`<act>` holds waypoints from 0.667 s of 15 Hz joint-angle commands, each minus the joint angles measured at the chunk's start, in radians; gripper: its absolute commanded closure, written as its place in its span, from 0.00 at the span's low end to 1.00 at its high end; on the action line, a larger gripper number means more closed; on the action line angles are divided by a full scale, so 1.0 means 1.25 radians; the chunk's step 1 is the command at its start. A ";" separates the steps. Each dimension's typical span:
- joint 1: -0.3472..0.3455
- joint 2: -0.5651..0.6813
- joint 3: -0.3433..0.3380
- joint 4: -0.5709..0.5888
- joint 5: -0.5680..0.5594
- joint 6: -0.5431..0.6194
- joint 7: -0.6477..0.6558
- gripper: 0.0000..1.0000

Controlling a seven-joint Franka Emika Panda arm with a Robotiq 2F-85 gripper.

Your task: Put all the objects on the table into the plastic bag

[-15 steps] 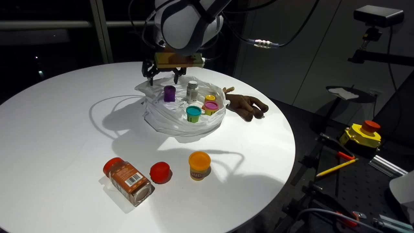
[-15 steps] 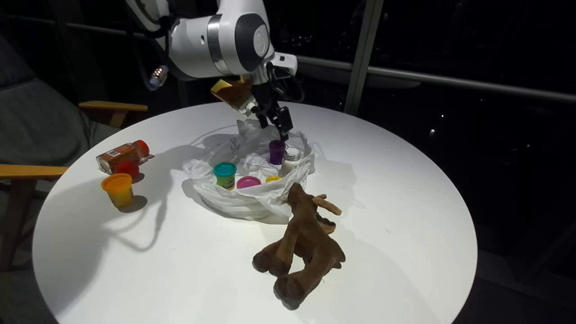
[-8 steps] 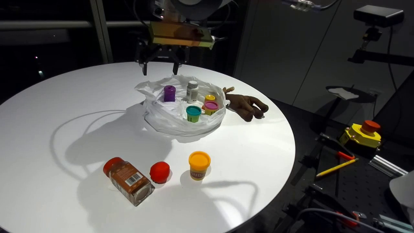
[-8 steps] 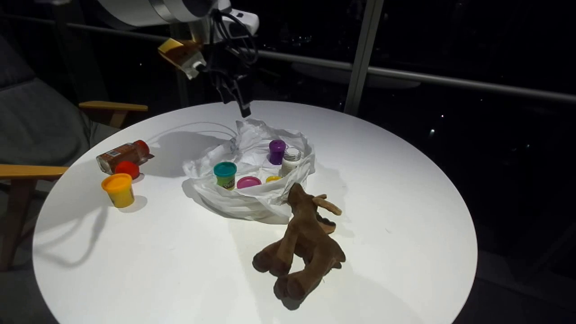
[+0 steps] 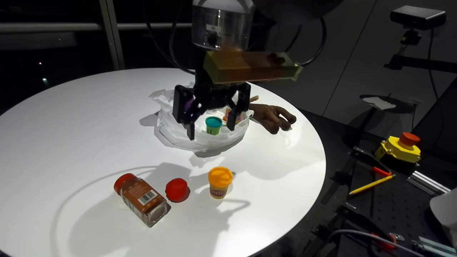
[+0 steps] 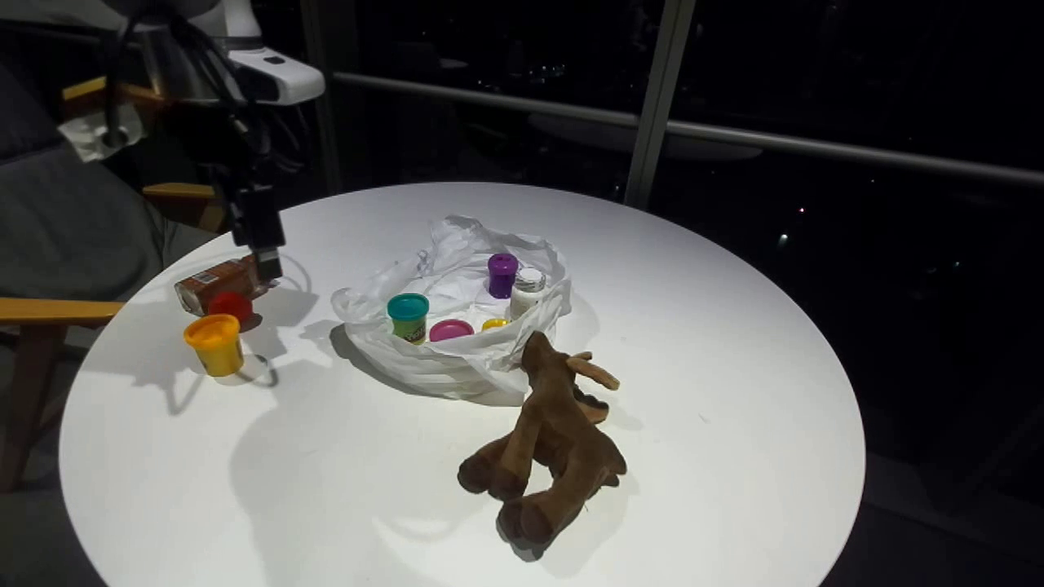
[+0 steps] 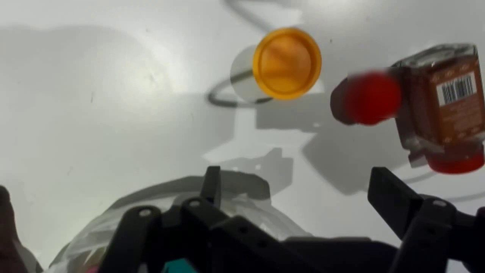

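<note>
Gripper (image 5: 211, 130) is hanging above the table (image 5: 71, 142), fingers spread wide — gripping nothing. On the table: orange-lidded tub (image 5: 220, 182) is standing upright, red-capped jar (image 5: 142, 200) is lying on its side, red round item (image 5: 176, 190) is sitting between them. White plastic bag (image 6: 440, 371) is holding teal-lidded tub (image 6: 408, 318), purple tub (image 6: 502, 277), white bottle (image 6: 528, 293), pink lid (image 6: 451, 329) and yellow lid (image 6: 494, 324). Brown plush toy (image 6: 569, 436) is lying outside, just beside the bag — can't tell if touching.

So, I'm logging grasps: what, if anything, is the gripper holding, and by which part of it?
Nothing is held: the gripper is open, its fingers apart, with table and plastic bag showing between them in the wrist view.
</note>
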 commanded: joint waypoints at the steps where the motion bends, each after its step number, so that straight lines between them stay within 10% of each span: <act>1: -0.053 -0.034 0.080 -0.074 0.093 0.018 -0.068 0.00; 10: -0.086 0.014 0.130 -0.116 0.153 0.115 -0.208 0.00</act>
